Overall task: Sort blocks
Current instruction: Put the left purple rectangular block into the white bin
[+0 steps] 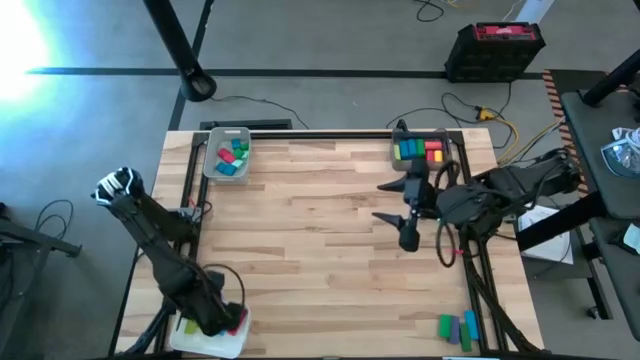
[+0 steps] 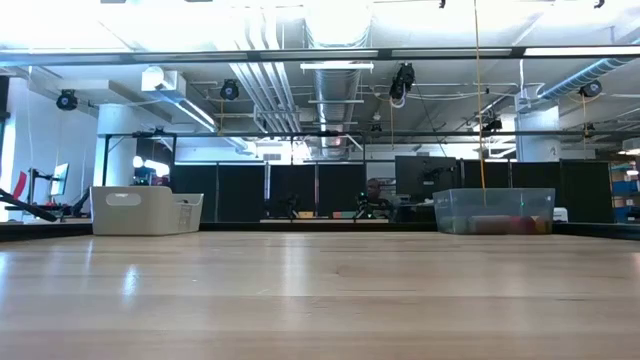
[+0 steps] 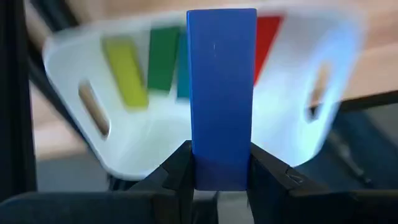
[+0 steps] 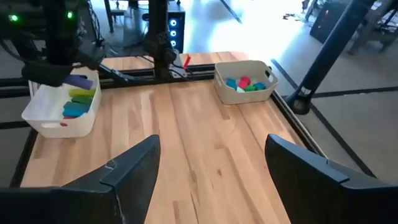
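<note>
Clamped roughly level in the left gripper [image 3: 219, 186], a long blue bar block [image 3: 221, 93] hangs over the white tray [image 3: 311, 137] at lower left for release; the right gripper [image 4: 211, 180] waits mid-table, fingers apart.

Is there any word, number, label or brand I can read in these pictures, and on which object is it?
None can be read.
Black box with a red top on the floor: its label is too small to read.
Long blue block in the left claw: plain, no print.
White plastic tray behind it: no marking.
</note>
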`<state>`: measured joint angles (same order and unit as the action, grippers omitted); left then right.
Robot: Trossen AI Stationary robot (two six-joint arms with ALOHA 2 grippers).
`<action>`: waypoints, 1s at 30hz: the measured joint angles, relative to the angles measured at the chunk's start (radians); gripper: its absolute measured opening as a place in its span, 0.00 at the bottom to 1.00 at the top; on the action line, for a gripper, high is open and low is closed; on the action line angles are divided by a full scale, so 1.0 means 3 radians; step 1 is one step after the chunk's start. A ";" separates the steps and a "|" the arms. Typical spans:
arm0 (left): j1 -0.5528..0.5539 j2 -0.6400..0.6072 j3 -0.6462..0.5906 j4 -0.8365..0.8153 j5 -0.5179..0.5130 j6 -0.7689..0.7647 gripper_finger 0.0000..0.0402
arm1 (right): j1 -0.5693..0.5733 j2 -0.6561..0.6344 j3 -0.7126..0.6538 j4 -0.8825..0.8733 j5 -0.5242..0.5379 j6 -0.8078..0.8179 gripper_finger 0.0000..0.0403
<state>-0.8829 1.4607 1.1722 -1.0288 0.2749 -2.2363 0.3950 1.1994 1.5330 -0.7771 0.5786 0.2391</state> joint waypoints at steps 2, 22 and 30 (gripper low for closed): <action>-0.0003 0.0055 -0.0100 0.0218 0.0231 -0.0102 0.23 | 0.0000 -0.0053 0.0000 -0.0033 -0.0002 -0.0039 0.68; 0.0089 0.0304 -0.0997 0.2046 0.0383 -0.0222 0.23 | -0.0054 -0.0287 -0.0022 -0.0299 -0.0003 0.0033 0.68; 0.0088 0.0540 -0.1016 0.2169 0.0443 -0.0128 0.30 | -0.0113 -0.0287 -0.0029 -0.0378 -0.0003 -0.0044 0.71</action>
<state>-0.8566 1.6226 0.8673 -0.3782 0.4078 -2.2746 0.3611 1.1133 1.5242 -0.8905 0.5777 0.2260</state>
